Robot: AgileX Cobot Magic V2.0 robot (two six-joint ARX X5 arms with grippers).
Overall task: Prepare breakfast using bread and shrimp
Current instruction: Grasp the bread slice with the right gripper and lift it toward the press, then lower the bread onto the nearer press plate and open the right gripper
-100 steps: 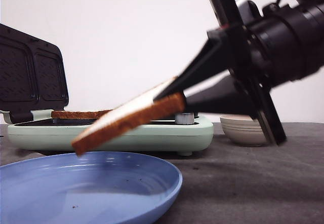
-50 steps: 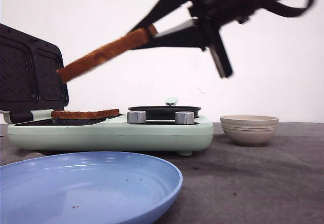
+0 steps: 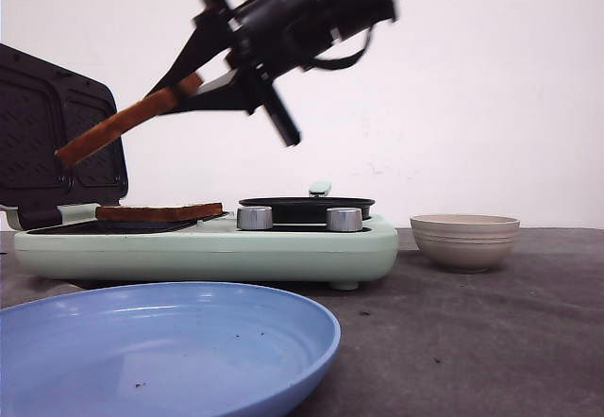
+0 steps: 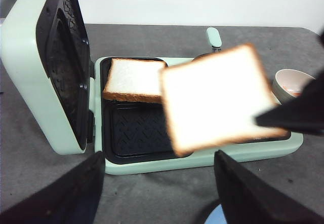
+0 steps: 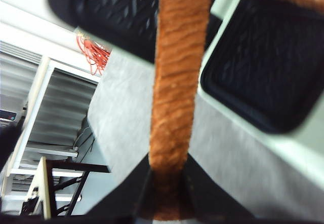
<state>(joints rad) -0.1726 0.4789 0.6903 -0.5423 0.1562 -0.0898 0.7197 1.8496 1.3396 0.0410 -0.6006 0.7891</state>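
the right gripper (image 3: pixel 193 85) is clamped on the crust edge of a bread slice (image 3: pixel 118 126), holding it tilted in the air above the open mint sandwich maker (image 3: pixel 208 247). the left gripper (image 4: pixel 157 183) hangs with its fingers spread wide, holding nothing. a second slice (image 4: pixel 132 79) lies on the maker's rear plate. shrimp sit in the beige bowl (image 4: pixel 291 82) beside it.

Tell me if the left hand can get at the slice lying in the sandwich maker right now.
Probably yes. The left hand is open and empty, facing the lying slice with the lid up. But the right hand holds the second slice in the air between them, so it may need to wait.
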